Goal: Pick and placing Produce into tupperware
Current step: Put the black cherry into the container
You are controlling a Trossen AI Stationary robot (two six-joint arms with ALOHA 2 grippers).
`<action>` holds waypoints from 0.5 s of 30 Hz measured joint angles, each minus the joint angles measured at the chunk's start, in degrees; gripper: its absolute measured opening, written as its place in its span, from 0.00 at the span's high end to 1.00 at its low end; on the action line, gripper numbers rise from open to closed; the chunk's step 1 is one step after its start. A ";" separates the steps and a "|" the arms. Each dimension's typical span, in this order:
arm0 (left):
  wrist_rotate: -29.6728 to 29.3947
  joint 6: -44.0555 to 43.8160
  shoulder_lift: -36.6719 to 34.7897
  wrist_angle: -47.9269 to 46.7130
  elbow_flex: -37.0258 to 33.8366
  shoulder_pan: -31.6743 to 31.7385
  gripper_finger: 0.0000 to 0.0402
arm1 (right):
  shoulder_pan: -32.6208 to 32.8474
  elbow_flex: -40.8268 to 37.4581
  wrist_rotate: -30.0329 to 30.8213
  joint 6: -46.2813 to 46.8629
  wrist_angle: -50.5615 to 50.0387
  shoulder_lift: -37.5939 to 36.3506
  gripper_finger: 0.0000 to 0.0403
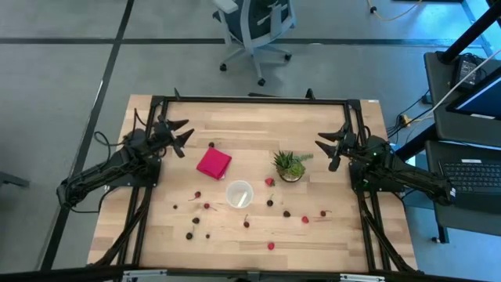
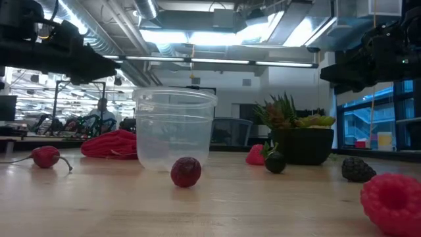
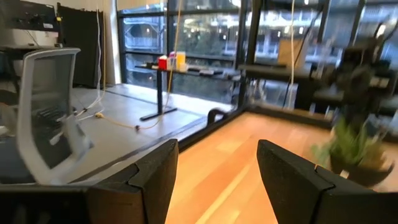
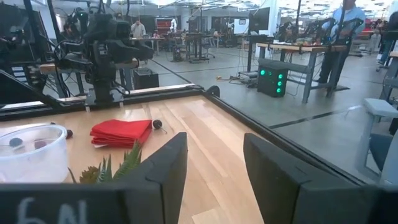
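the produce (image 1: pixel 246 222) lies scattered over the near half of the pale wooden surface (image 1: pixel 329 235), red and dark berries spread around the tupperware (image 1: pixel 239 193), which stands upright near the middle. from above, a folded red square cloth (image 1: pixel 213 163) sits left of centre toward the far edge, and a small potted plant (image 1: pixel 290 166) right of centre. the left tool (image 1: pixel 182 135) hangs released near the far left part of the surface, holding nothing; the right tool (image 1: pixel 326 149) hovers beside the plant, its fingers apart and holding nothing. a black frame (image 1: pixel 250 99) runs along the surface's edges; a white office chair (image 1: pixel 254 27) stands on the grey floor beyond. the middle strip between the arms is open.

at table height the tupperware (image 2: pixel 174 128) looks empty, a dark red berry (image 2: pixel 186 172) just in front of it, a stemmed one (image 2: pixel 45 157) to the left, a raspberry (image 2: pixel 395 201) close at the right edge. ceiling lights and ducts fill the room behind.

the left wrist view adds windows, a distant desk, and the blurred plant (image 3: pixel 354 149).

the right wrist view shows the left arm (image 4: pixel 102 43) beyond the red cloth (image 4: pixel 121 132), and people standing at benches.
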 joint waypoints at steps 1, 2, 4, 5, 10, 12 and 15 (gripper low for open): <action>-0.02 -1.72 0.01 0.96 -0.02 0.00 0.47 | 0.00 0.00 0.02 -0.06 0.00 0.00 0.60; -0.02 -3.28 0.01 2.18 0.00 0.00 0.47 | 0.00 0.02 0.00 -0.06 0.00 0.00 0.60; 0.00 -5.16 -0.01 3.78 0.04 -0.01 0.47 | 0.00 0.00 0.00 -0.02 0.00 0.00 0.60; 0.05 -5.67 -0.01 3.88 0.04 0.00 0.47 | 0.00 0.00 0.00 -0.02 0.00 0.00 0.60; 3.67 -5.93 0.13 3.74 0.04 0.00 0.47 | 0.00 0.00 0.00 -0.10 -0.09 0.00 0.60; 8.30 -6.48 0.88 3.68 0.04 -0.03 0.47 | 0.00 0.00 0.02 -0.13 -0.08 0.00 0.60; 10.10 -7.04 3.70 -0.05 0.91 -0.04 0.47 | 0.00 0.00 0.03 -0.08 0.45 0.00 0.60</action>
